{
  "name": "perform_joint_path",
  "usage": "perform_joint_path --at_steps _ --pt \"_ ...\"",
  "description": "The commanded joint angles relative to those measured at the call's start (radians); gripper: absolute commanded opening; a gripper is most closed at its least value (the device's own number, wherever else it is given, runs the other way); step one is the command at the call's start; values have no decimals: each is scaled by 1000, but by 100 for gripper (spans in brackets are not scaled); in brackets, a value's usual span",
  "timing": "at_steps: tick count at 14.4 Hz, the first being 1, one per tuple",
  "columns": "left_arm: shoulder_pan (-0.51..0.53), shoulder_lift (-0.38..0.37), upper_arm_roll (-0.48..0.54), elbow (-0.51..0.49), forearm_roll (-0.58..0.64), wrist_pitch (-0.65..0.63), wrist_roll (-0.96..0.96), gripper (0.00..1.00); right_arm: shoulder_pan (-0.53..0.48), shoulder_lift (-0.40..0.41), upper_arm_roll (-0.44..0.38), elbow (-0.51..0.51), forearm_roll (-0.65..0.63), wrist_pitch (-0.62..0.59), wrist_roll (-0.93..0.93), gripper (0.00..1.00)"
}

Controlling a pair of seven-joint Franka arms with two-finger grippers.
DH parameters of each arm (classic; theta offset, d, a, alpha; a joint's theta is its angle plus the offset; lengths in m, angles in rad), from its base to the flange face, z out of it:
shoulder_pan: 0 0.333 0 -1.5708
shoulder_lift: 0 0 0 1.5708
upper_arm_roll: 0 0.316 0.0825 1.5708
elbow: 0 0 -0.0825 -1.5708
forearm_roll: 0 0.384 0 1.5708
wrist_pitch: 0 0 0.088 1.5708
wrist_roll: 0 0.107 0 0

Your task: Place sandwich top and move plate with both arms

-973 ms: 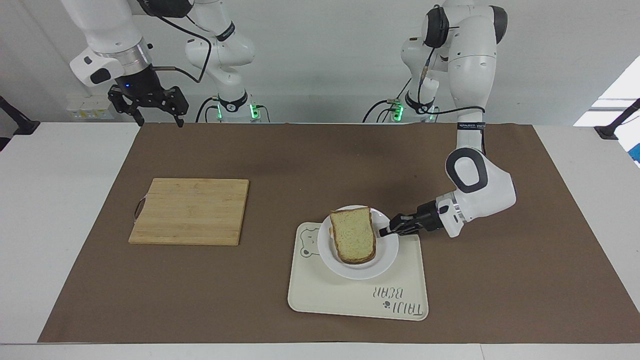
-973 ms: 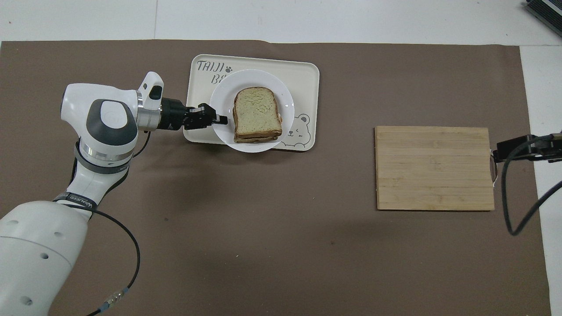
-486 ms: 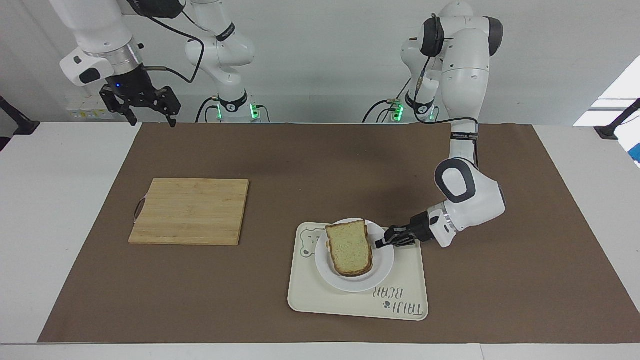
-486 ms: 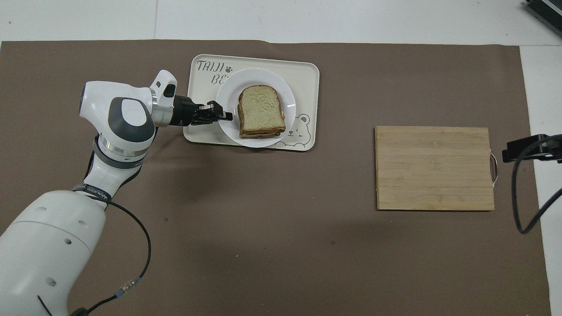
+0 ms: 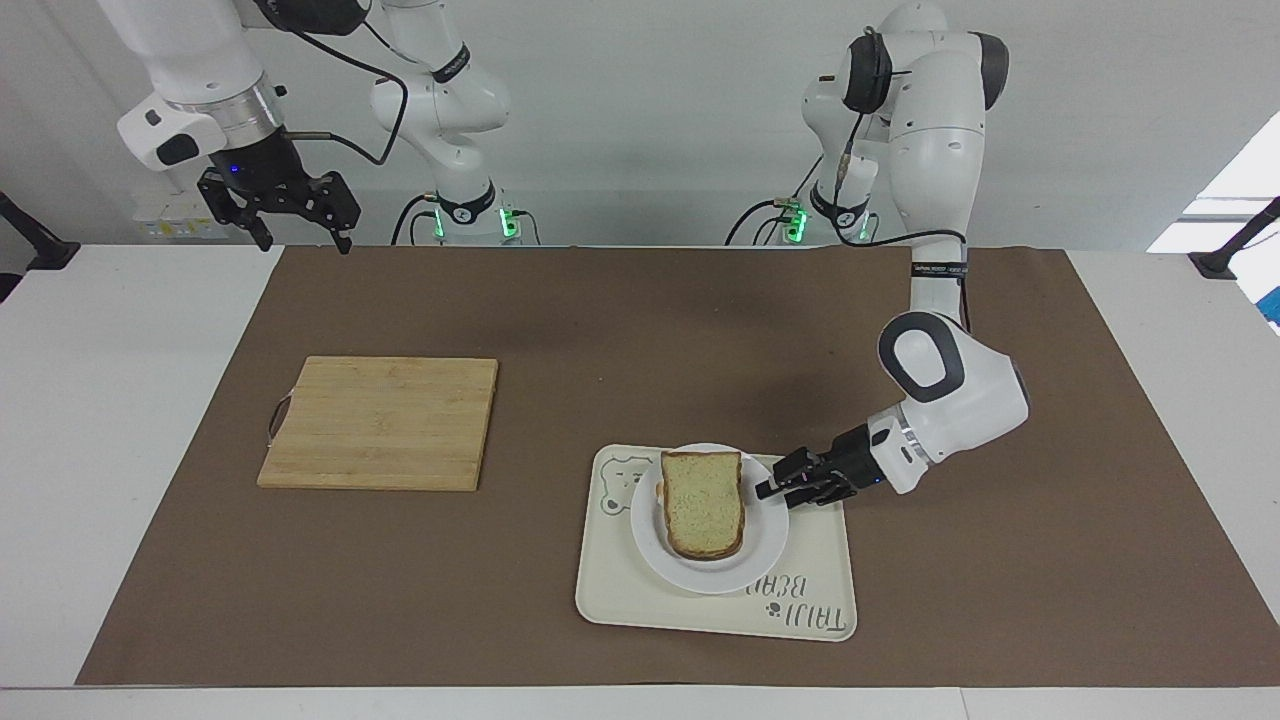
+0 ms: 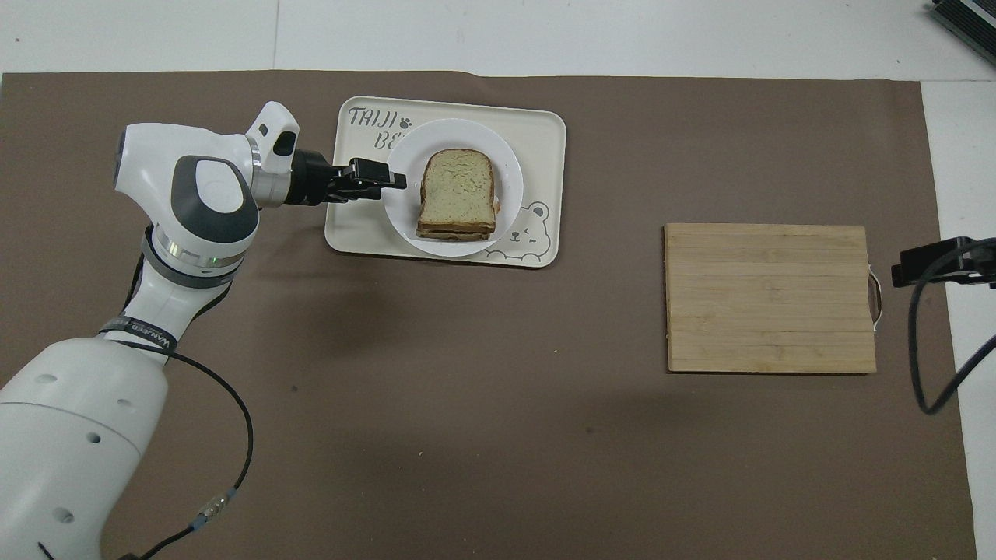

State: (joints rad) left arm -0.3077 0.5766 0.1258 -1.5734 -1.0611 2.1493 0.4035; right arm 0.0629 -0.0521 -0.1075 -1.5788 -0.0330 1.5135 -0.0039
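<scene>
The sandwich top [image 5: 703,500] lies on a stacked sandwich on the small white plate [image 5: 700,578]. The plate rests on the cream bear tray [image 5: 640,610]. My left gripper [image 5: 768,489] lies low over the tray, opening at the plate's rim at the side toward the left arm's end. In the overhead view its tip [image 6: 395,183] overlaps the plate's rim [image 6: 401,218] beside the bread [image 6: 457,187]. My right gripper [image 5: 305,245] is open and empty, raised over the mat's corner at the right arm's end, where that arm waits.
A wooden cutting board [image 5: 380,420] lies on the brown mat toward the right arm's end, also in the overhead view [image 6: 770,295]. The tray [image 6: 537,132] has "TAIJI BEAR" lettering. The right arm's cable hangs beside the board.
My left gripper carried the plate with the sandwich farther from the robots and down onto the tray, and the sandwich turned straighter. The right gripper drew back a little.
</scene>
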Motion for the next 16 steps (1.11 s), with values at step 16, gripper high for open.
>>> perform_joint_path --at_steps 16 --pt "-5 -457 84 -2 1023 -453 -373 100 -15 -8 8 -7 -1 -7 -18 100"
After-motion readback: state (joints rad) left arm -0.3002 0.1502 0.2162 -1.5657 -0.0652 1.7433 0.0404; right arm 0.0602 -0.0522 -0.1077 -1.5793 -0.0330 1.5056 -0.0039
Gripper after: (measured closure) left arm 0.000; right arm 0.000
